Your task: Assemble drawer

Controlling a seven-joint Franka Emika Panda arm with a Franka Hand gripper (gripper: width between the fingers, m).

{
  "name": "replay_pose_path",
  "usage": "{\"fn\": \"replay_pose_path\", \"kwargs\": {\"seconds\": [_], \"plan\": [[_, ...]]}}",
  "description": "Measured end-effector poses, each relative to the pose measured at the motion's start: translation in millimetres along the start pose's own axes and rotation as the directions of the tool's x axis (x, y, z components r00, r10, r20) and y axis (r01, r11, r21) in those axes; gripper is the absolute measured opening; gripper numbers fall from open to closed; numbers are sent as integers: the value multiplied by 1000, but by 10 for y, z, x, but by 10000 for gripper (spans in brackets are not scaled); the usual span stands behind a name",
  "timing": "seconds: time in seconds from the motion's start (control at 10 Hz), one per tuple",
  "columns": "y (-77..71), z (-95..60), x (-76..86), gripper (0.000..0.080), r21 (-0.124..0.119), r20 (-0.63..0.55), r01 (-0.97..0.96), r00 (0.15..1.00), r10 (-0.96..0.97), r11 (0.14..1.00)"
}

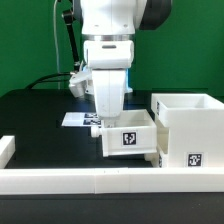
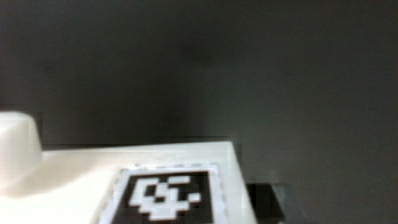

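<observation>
Behind the long white rail (image 1: 80, 181), my gripper (image 1: 108, 120) is hanging low over the small white tagged drawer box (image 1: 128, 138); I cannot tell how wide its jaws are standing. Just beside, at the box's three o'clock, the taller open white casing (image 1: 186, 122) is waiting. To my eye the box is looking built, with sliding it in remaining.

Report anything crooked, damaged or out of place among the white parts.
Nothing stands out. The small drawer box sits upright beside the larger box; both look whole, nothing is spilled. The gripper is low at the small drawer box, but how its jaws stand cannot be told.
</observation>
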State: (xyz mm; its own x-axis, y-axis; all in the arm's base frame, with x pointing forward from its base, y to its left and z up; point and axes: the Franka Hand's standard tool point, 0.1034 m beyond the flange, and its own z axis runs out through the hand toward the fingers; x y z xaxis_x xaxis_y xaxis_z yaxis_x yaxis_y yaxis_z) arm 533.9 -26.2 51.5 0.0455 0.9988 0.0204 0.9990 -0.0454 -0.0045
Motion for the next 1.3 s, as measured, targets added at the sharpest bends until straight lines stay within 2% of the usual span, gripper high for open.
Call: {"fn": "replay_pose_path", "kwargs": {"seconds": [0.4, 0.6, 1.3], "plan": [[15, -11, 8, 78, 1, 1, 1, 1000, -1, 1000], [69, -42, 73, 78, -3, 2, -6, 1000, 6, 1000], [84, -41, 93, 78, -5, 1, -1, 1000, 1, 1000]]}}
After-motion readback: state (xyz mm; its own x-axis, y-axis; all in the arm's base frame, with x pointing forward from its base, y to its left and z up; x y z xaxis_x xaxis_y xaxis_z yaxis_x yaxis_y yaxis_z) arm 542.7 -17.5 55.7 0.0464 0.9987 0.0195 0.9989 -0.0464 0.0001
